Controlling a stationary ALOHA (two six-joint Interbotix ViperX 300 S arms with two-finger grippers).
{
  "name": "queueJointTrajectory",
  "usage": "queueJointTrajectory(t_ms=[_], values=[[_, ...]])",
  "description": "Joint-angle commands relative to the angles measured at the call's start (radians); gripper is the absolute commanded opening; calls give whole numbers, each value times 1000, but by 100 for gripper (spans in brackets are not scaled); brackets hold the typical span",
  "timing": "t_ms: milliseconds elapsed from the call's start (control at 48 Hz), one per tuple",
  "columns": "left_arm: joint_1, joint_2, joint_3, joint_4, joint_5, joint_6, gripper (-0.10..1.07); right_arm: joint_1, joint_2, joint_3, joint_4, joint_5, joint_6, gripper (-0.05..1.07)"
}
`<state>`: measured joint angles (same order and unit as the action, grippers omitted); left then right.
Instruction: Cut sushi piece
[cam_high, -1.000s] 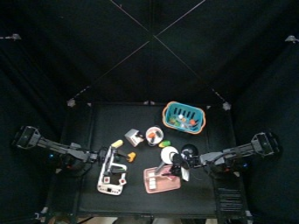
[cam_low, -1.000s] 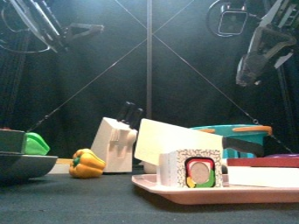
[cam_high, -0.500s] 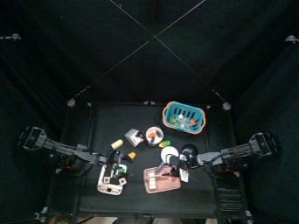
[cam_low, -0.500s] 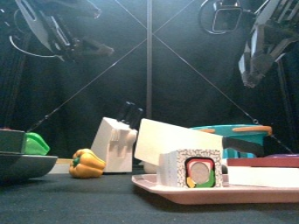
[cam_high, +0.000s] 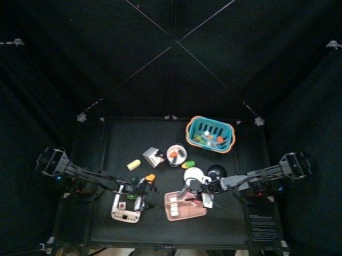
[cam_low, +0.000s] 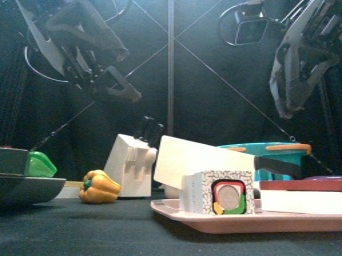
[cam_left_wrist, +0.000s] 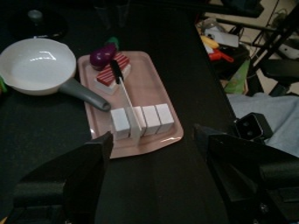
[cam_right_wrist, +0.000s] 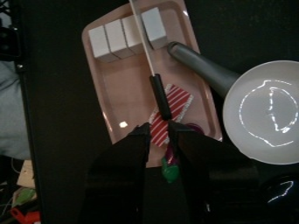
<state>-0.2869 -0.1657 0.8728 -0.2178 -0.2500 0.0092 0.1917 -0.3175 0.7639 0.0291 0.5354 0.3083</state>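
Four white sushi pieces lie on a pink tray at the desk's front. Left gripper: jaws spread wide, empty. Right gripper: jaws pinching a knife. Risk: blade skewing, shoving pieces. Nearby: white pan, bell pepper.

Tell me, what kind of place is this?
Probably a robot practice booth, not a real kitchen: black curtains ring a small black table, and toy food like a sushi piece sits on a pink tray.
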Motion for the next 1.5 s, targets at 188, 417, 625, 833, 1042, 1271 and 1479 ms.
queueJointTrajectory(t_ms=[188, 417, 625, 833, 1042, 1271, 1479], values=[[-20, 137, -97, -14, -18, 2, 102, 63, 8, 20, -225, -150, 172, 66], [-23, 195, -126, -67, -18, 2, 102, 83, 21, 77, -262, -245, 267, 67], [-20, 198, -124, -135, -21, 3, 102, 87, 49, 66, -287, -258, 275, 77], [-14, 216, -129, -146, -25, 28, 102, 87, 78, 60, -304, -244, 275, 84], [8, 218, -153, -169, -5, 127, 102, 87, 83, 57, -304, -238, 275, 84], [2, 190, -189, -247, 58, 227, 102, 87, 83, 55, -301, -236, 275, 84], [-2, 196, -192, -270, 60, 259, 102, 87, 83, 52, -296, -236, 275, 84]])
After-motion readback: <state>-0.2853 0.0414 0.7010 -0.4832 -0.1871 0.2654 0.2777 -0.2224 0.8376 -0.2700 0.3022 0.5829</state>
